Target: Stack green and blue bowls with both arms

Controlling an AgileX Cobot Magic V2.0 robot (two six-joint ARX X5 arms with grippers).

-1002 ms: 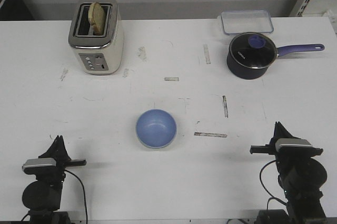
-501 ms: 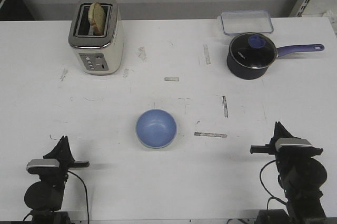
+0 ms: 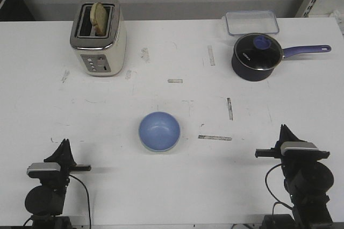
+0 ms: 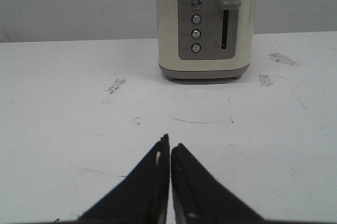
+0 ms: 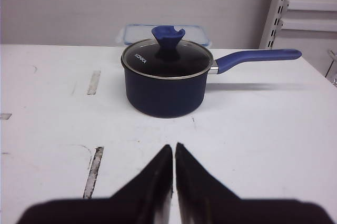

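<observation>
Light periwinkle blue glossy bowl (image 3: 159, 130) sits centre frame, well apart from both grippers.
Wrist views show jaws pressed together: left gripper (image 4: 169, 148) facing cream toaster (image 4: 206, 23), right gripper (image 5: 174, 150) facing dark saucepan (image 5: 167, 81).

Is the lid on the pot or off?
On. The glass lid sits flat on the pot, its blue knob on top.

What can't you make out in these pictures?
- Green bowl: not seen apart in any view; only a pale rim shows under the blue bowl in the front view.
- Toaster: top cut off by the left wrist view's edge.
- Pan: contents hidden by its dark lid.
- Toaster button labels: too small.
</observation>
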